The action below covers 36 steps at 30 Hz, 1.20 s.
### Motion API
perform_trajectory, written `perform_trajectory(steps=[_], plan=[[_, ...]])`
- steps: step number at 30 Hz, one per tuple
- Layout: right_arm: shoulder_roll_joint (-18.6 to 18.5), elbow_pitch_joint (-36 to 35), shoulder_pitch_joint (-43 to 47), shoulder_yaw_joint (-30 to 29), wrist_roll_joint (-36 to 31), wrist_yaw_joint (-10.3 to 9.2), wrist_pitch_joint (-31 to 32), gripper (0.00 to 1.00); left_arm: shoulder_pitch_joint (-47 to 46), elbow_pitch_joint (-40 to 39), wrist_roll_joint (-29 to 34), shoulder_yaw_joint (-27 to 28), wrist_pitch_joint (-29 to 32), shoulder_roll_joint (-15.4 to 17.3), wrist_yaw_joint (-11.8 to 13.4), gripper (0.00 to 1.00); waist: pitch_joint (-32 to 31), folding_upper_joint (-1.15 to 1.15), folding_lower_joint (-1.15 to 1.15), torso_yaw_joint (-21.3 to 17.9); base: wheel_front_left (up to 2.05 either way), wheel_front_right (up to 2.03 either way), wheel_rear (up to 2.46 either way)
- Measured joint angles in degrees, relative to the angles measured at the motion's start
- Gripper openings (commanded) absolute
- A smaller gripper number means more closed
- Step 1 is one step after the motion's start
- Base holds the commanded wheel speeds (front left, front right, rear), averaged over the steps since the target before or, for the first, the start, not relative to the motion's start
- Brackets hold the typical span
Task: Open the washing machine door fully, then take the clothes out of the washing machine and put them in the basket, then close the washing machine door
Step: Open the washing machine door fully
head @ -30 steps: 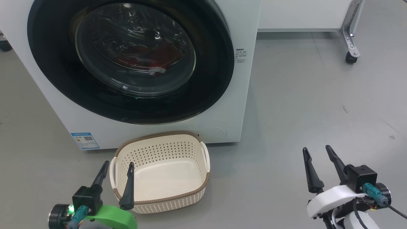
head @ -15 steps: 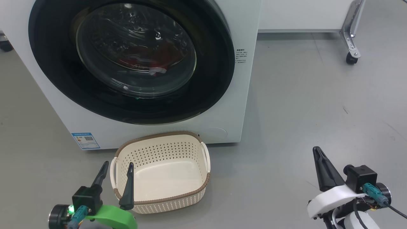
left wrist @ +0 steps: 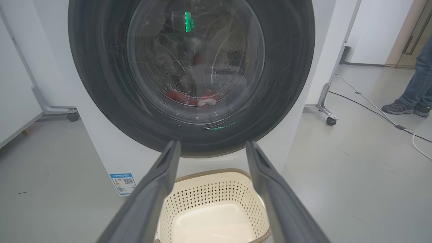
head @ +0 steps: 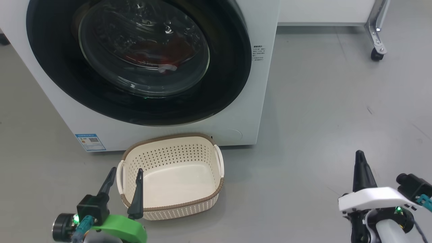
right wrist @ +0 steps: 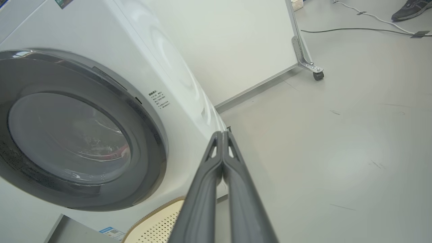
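Grey floor is surrounding the washer (head: 266, 101), its door (head: 233, 67) sitting shut over the clothes (head: 152, 55). I am holding my right end effector (head: 360, 156) pinched closed, empty (the left end effector (head: 126, 170) is gaping beside the basket (head: 170, 137)). The door's right rim is lying ahead-left of the closed one, seemingly nearer that arm.

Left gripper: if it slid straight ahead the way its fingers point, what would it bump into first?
The left gripper would probably meet the washing machine door, low on its black ring, passing over the basket; depth is unclear.
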Motion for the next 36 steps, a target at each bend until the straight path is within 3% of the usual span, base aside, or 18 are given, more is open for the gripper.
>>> perform_trajectory(steps=[13, 20, 36], plan=[[0.0, -0.1, -8.5, -3.7, 25.4, 0.85, 8.6, 0.0, -3.0, -2.7, 1.0, -0.2, -0.2, -0.5, -0.5, 1.0, 4.3, 0.0, 0.0, 1.0, 0.0, 0.0, 0.0], [-0.1, -0.5, -15.3, -5.7, 35.3, 0.85, 14.4, 0.0, -5.3, -4.8, 1.6, -0.4, -0.2, -1.1, -0.6, 1.0, 7.6, 0.0, 0.0, 2.0, 0.0, 0.0, 0.0], [-2.8, 1.3, -33.5, -8.6, 41.7, 0.18, 23.3, 0.0, -11.3, -8.2, 2.5, -1.0, -0.2, -2.2, -1.1, 1.0, 17.4, 0.0, 0.0, 5.4, 0.0, 0.0, 0.0]])
